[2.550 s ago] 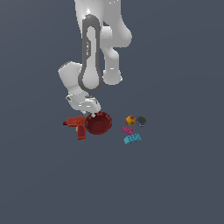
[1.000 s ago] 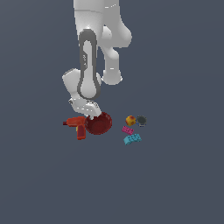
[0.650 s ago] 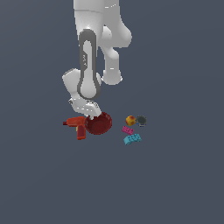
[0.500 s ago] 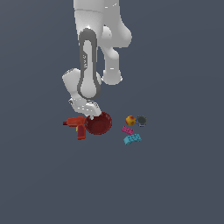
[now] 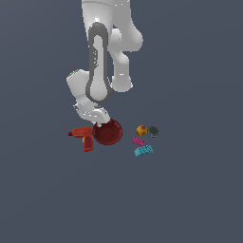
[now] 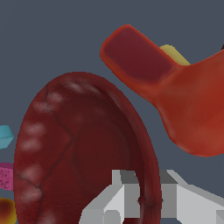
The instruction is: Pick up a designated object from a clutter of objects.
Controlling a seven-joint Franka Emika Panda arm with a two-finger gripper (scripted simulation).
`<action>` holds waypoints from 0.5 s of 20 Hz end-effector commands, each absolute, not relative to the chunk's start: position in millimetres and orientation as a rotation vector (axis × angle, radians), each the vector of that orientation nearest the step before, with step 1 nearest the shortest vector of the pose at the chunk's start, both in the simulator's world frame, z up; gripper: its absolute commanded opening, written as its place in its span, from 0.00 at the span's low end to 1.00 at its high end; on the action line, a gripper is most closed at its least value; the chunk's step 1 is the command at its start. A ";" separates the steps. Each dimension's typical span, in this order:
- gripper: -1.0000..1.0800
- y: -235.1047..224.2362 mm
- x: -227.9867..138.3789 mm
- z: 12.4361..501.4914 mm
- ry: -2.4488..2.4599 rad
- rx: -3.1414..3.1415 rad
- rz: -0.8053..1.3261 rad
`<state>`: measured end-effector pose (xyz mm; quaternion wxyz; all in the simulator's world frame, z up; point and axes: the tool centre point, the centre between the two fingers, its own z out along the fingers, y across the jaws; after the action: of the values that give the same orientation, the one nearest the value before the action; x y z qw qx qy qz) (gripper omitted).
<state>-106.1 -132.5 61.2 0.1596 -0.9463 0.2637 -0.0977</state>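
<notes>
The designated object, a round dark red bowl (image 5: pixel 108 132) with a ribbed inner wall (image 6: pixel 81 148), lies in the clutter of objects beside a red-orange drill (image 5: pixel 83 136). My gripper (image 5: pixel 98 122) has come down on the bowl's edge nearest the drill. In the wrist view the gripper (image 6: pixel 148 197) straddles the rim, one grey finger (image 6: pixel 118 199) inside the bowl and the other outside, both pressed against it. The drill (image 6: pixel 183 94) lies close beside the bowl.
On the exterior view's right of the bowl lie a round yellow-red fruit (image 5: pixel 141 130), a small dark grey cup (image 5: pixel 153 131), a pink brick (image 5: pixel 138 141) and a cyan brick (image 5: pixel 143 151). The wrist view catches the cyan brick (image 6: pixel 4 136) and pink brick (image 6: pixel 5 176) at its edge.
The arm came down onto the bowl's rim between 2.5 s and 1 s ago. Over the last second the arm has begun to rise, lifting the bowl slightly; the other objects have not moved.
</notes>
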 end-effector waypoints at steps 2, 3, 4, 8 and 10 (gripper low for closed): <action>0.00 -131.5 -106.7 76.2 0.754 -2.704 -0.281; 0.00 -131.2 -107.0 80.9 0.755 -2.704 -0.280; 0.00 -130.7 -107.4 86.0 0.755 -2.704 -0.280; 0.00 -128.7 -108.8 108.8 0.755 -2.704 -0.280; 0.00 -127.8 -109.5 120.7 0.756 -2.705 -0.279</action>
<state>-109.4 -128.4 110.8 0.1593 -0.9463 0.2643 -0.0969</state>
